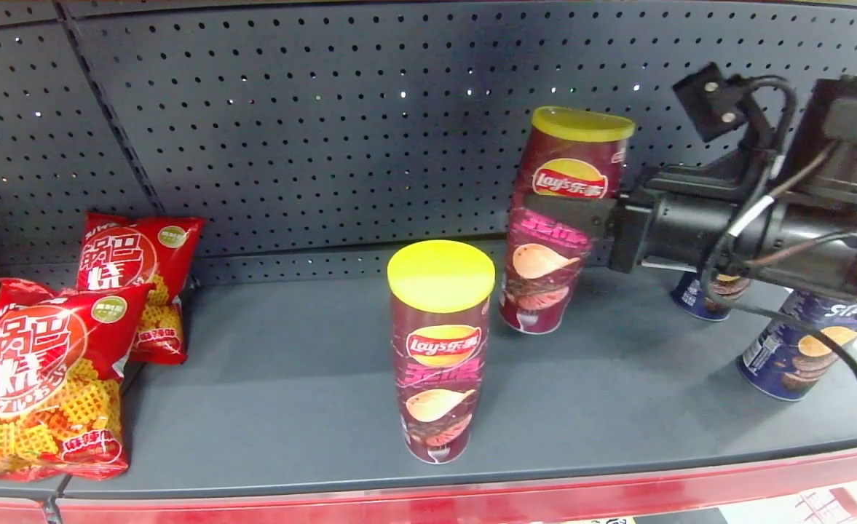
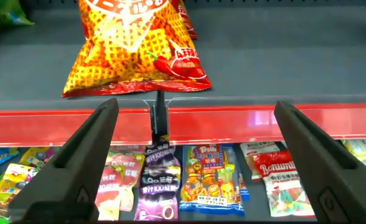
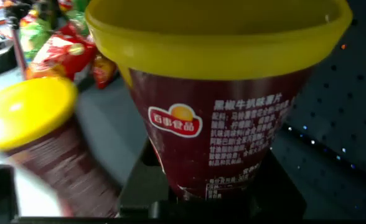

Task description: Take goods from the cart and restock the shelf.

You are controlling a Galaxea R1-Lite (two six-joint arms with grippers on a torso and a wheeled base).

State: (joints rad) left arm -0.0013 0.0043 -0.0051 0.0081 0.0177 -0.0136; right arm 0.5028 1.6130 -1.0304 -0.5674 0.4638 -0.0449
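Observation:
A maroon chip can [image 1: 555, 233] with a yellow lid is held slightly tilted above the grey shelf [image 1: 290, 407], and my right gripper [image 1: 570, 217] is shut on its middle from the right. The right wrist view shows this held can [image 3: 226, 118] close up. A second matching chip can [image 1: 439, 349] stands upright nearer the shelf front; its lid also shows as the front can [image 3: 27, 112]. My left gripper [image 2: 195, 168] hangs open and holds nothing, in front of the red shelf edge [image 2: 233, 121].
Red snack bags [image 1: 49, 378] lie at the shelf's left, with one snack bag [image 2: 139, 50] above the red edge. Blue chip cans [image 1: 792, 356] stand at the right behind my arm. A pegboard wall [image 1: 326, 131] backs the shelf. Candy packets [image 2: 201, 180] fill the lower shelf.

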